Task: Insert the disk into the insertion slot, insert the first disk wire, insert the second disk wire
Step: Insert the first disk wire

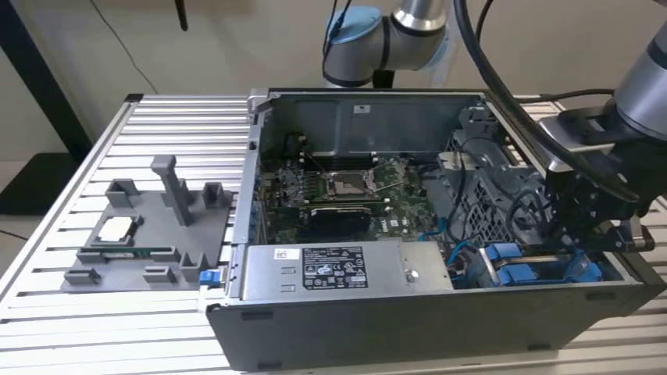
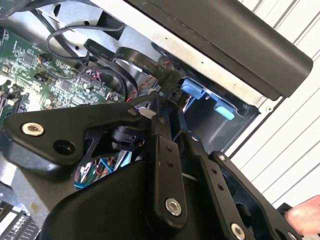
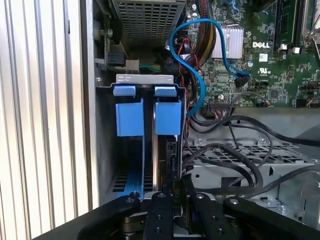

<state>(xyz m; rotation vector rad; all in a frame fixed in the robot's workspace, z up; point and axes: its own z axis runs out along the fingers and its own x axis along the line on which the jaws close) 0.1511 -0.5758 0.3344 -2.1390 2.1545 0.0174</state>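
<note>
Just ahead of the gripper (image 3: 175, 179), the disk (image 3: 168, 152) sits edge-on inside the insertion slot (image 3: 145, 79). Its dark rear edge faces the gripper tips, and its blue carrier tab (image 3: 167, 116) lies at the far end of the bay, beside a second blue tab (image 3: 129, 117). The two black fingers (image 3: 161, 210) are drawn close together about a dark plug (image 2: 168, 81) on the end of a black cable (image 2: 125, 54). That plug is right at the disk's rear edge, though I cannot tell whether it is seated. Past the slot, farther from the gripper, a blue cable (image 3: 197, 70) loops from the motherboard (image 3: 270, 60) back towards the bay. Off to one side of the gripper, more black cables (image 3: 227, 119) cross a perforated grey metal plate (image 3: 285, 150). In the exterior view the arm (image 1: 641, 94) reaches down into the corner of the open computer case (image 1: 417, 328) at the exterior view's right. The grey power-supply box (image 1: 333, 269) lies near the gripper, towards the exterior view's left. Well apart from the gripper, outside the case, a grey fixture tray (image 1: 146, 234) rests on the slatted metal table (image 1: 156, 117).
</note>
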